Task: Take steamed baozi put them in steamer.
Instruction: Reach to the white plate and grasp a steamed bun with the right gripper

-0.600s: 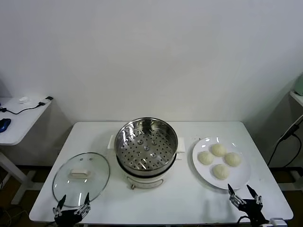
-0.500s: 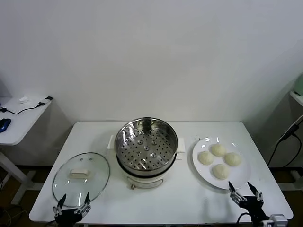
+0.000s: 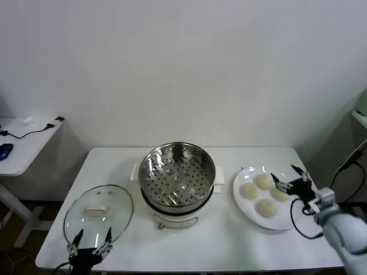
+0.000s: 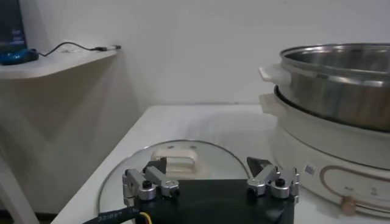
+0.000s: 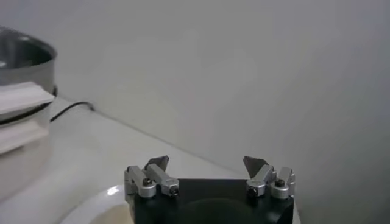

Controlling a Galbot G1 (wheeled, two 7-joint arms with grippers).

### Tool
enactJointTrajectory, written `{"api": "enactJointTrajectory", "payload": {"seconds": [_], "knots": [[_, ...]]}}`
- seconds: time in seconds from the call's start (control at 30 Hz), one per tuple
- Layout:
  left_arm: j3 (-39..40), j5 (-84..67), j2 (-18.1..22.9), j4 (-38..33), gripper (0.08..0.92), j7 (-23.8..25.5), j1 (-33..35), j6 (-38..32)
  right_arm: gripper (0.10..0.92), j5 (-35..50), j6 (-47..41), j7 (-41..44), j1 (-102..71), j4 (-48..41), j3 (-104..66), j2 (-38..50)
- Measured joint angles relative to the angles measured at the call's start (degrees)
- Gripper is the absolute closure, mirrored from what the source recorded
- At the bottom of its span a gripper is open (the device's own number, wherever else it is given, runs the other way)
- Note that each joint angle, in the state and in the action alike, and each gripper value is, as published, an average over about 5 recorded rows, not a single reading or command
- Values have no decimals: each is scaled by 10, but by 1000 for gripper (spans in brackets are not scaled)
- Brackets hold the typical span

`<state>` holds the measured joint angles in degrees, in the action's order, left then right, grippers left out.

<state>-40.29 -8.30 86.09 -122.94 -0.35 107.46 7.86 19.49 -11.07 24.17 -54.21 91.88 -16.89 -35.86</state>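
A plain white wall backs a white bench (image 3: 189, 243). From the head view I see the steamer (image 3: 177, 175) at the middle with its perforated basket bare, a glass lid (image 3: 98, 216) lying flat towards my left, and a white plate (image 3: 248, 213) towards my right carrying all four steamed baozi (image 3: 266, 207); none is in the steamer yet. The right pincer (image 3: 290, 176) hangs spread over the far right part of the plate, its tips well higher than the rightmost bun, which it partly hides from view but does not touch; the buns lie under and to the steamer side of it, and being round they offer no long axis to line up on. The right arm is plainly the nearer one; the steamer sits well to the left of the plate, so I judge the carry runs that way. The left pincer (image 3: 91, 242) waits at the near bench edge by the lid, spread, holding nothing.

In the left wrist view, the left pincer's tips stand apart short of the lid's white handle (image 4: 175, 161); the steamer's wall rises beside, cut off at the frame edge.

In the right wrist view, the right pincer's tips stand apart with nothing between; only a sliver of plate rim shows; the buns are hidden below the pincer body.
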Motion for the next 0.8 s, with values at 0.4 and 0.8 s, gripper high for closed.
{"api": "enactJointTrajectory", "payload": {"seconds": [0.4, 0.8], "knots": [[2, 1, 7, -6, 177, 0, 4, -2, 203, -82, 121, 313, 456, -226, 454, 51], [4, 3, 16, 1, 177, 0, -3, -2, 203, -86, 130, 399, 712, -363, 773, -43]]}}
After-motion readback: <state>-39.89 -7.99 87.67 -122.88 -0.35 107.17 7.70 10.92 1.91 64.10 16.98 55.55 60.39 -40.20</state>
